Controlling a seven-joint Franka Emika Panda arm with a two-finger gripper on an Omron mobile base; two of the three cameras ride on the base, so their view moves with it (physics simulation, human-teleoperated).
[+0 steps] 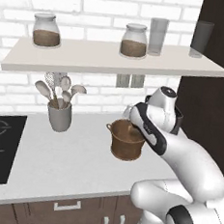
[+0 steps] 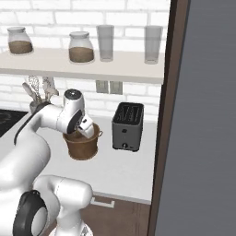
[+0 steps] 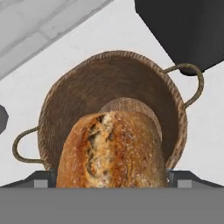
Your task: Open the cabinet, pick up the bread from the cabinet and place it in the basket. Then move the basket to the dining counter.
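The bread (image 3: 111, 151) looked light and crusty, firm enough to take by its flanks, which was how the hand (image 2: 85, 127) seemed to have it: jaws spread wide around the loaf, right above the basket (image 3: 109, 94). The woven basket looked stiff and best lifted by its rim. It stood on the pale counter (image 1: 75, 163) beside a toaster (image 2: 127, 126), under the shelf (image 1: 114, 60) on the brick wall.

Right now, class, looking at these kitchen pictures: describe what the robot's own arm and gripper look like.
The arm is glossy white, built of rounded, bulbous segments with dark grey to black bands and round caps at the joints. No cables show, only a few small markings. The gripper is a white block with dark parts.
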